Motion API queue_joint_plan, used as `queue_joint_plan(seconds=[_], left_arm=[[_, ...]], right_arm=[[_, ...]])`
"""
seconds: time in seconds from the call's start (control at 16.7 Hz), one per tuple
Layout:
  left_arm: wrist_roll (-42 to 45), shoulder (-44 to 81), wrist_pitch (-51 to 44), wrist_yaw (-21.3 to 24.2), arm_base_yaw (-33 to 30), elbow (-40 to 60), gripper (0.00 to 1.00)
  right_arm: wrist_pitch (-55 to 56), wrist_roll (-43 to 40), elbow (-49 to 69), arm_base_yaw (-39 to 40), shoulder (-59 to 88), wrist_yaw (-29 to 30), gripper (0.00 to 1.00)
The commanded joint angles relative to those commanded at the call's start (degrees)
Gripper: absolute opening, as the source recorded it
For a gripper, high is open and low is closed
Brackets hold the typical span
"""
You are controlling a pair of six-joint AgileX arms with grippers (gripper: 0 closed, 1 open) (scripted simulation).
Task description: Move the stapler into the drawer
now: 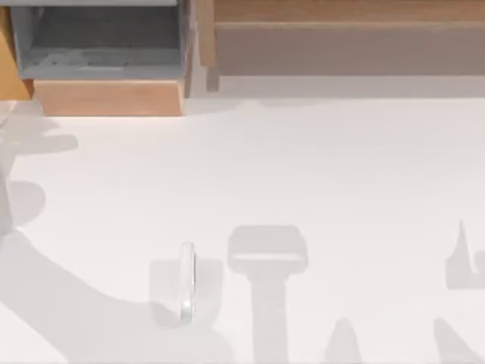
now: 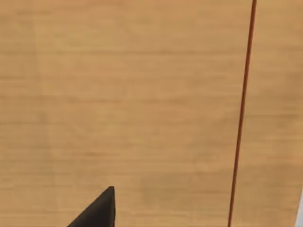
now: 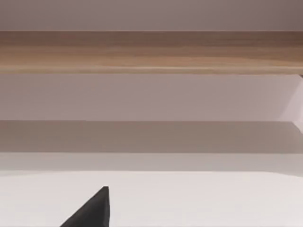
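Stapler [image 1: 187,282] lies on the white table [image 1: 341,167] near the front edge, left of centre, well apart from the drawer [image 1: 106,97], which stands pulled open at the back left. Nothing holds it, so the carry is not yet begun: grasp, lift and drop-in all remain. Whether either gripper's fingers are apart or together I cannot tell

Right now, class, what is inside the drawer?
The drawer stands open at the top view's upper left. Its grey floor looks bare; the stapler lies out on the table. The drawer's rear part is cut off by the picture edge.
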Motion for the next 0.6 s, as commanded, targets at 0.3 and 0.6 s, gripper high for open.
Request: queue_joint_plan(seconds=[0.3,0.6], left_arm=[[0.0,0.0,0.0,0.0,0.0,0.0,0.47],[0.0,0.0,0.0,0.0,0.0,0.0,0.10]], right_arm=[[0.0,0.0,0.0,0.0,0.0,0.0,1.00],[0.0,0.0,0.0,0.0,0.0,0.0,1.00]])
